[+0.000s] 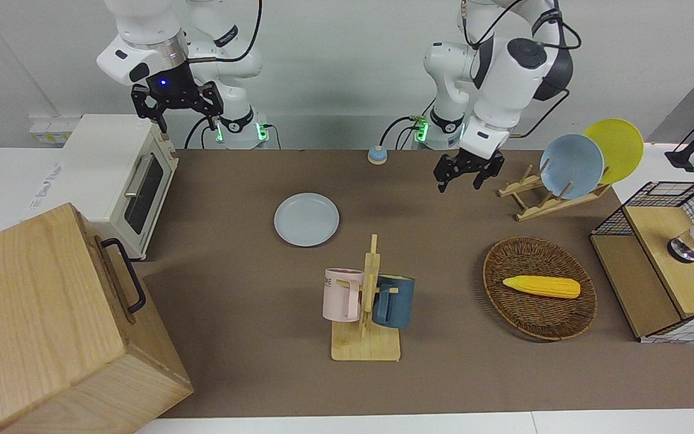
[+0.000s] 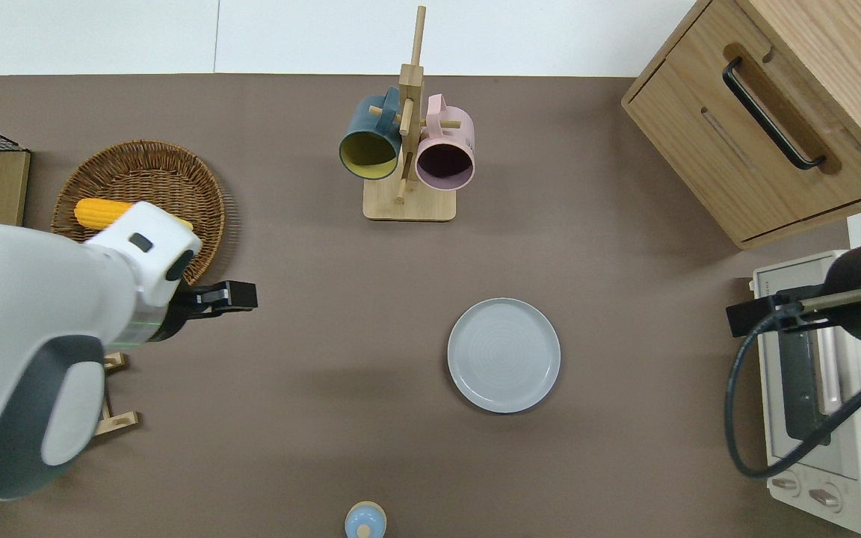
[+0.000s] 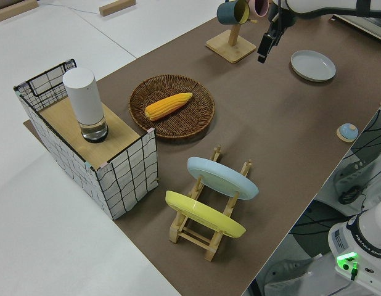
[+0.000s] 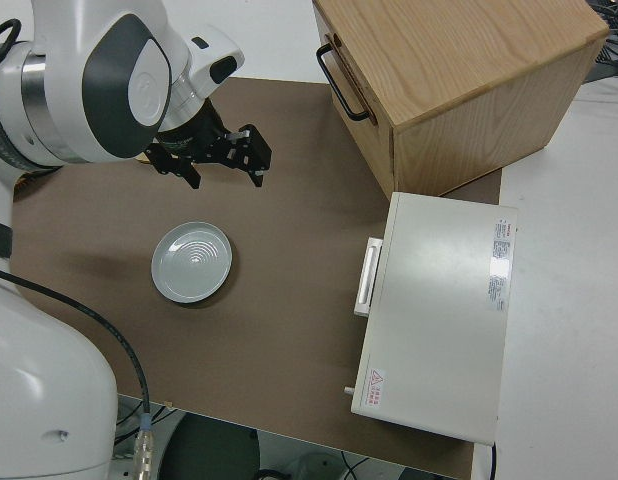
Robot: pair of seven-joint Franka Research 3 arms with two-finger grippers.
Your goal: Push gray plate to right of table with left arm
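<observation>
The gray plate (image 1: 306,219) lies flat on the table's brown mat (image 1: 244,374), between the mug rack and the robots; it also shows in the overhead view (image 2: 504,355). My left gripper (image 1: 460,179) is up in the air, open and empty. In the overhead view it (image 2: 232,297) hangs over the mat beside the wicker basket, well apart from the plate. My right arm is parked, its gripper (image 1: 177,111) open.
A mug rack (image 1: 365,346) holds a pink and a dark blue mug. A wicker basket (image 1: 540,322) holds corn (image 1: 541,287). A wooden rack carries a sky-blue plate (image 1: 572,166) and a yellow plate (image 1: 618,147). A toaster oven (image 1: 112,163) and a wooden cabinet (image 1: 40,325) stand at the right arm's end.
</observation>
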